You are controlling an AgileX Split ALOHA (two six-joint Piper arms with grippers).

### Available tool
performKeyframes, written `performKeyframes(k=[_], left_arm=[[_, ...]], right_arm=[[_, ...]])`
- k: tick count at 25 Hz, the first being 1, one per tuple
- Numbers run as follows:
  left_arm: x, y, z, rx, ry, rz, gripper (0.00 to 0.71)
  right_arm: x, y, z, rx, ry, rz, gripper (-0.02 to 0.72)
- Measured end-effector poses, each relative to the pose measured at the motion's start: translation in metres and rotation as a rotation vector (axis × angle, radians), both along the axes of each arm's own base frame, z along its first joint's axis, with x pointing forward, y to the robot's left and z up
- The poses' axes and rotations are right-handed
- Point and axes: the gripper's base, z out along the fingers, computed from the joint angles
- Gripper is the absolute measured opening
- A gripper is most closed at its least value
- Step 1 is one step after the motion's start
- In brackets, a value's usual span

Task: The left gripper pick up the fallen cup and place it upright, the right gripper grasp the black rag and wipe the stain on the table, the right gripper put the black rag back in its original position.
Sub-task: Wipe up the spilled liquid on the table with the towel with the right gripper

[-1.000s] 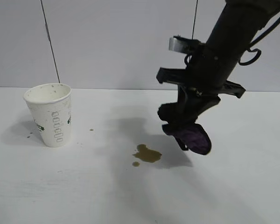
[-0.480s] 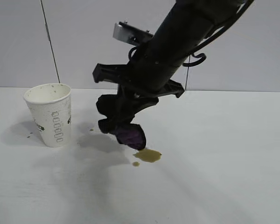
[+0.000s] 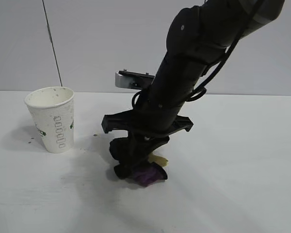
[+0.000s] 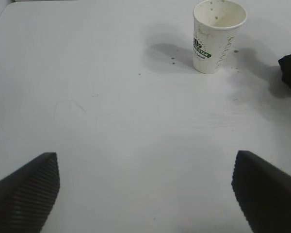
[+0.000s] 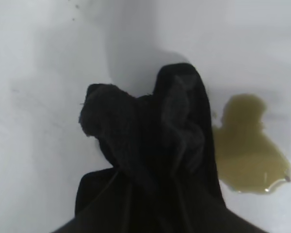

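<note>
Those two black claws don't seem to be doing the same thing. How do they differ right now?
The right gripper points steeply down at the table and is shut on the black rag, pressed beside the stain. The left gripper holds nothing; its fingers stand wide apart. The left one hovers well short of the upright cup; the right one works close to the cup. Both have dark, pointed fingers.

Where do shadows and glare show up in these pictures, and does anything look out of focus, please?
Exterior view: soft shadows spread on the table under the right hand and left of the cup. Left wrist view: the cup throws a shadow sideways. Right wrist view: the black rag looks soft; small glints sit on the stain.
</note>
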Motion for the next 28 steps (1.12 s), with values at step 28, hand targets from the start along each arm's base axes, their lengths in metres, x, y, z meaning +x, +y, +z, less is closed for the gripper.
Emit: performKeyframes(k=[28], left_arm=[[0.000, 0.000, 0.000, 0.000, 0.000, 0.000, 0.695]], right_arm=[[-0.002, 0.072, 0.003, 0.289, -0.272, 0.019, 0.104]])
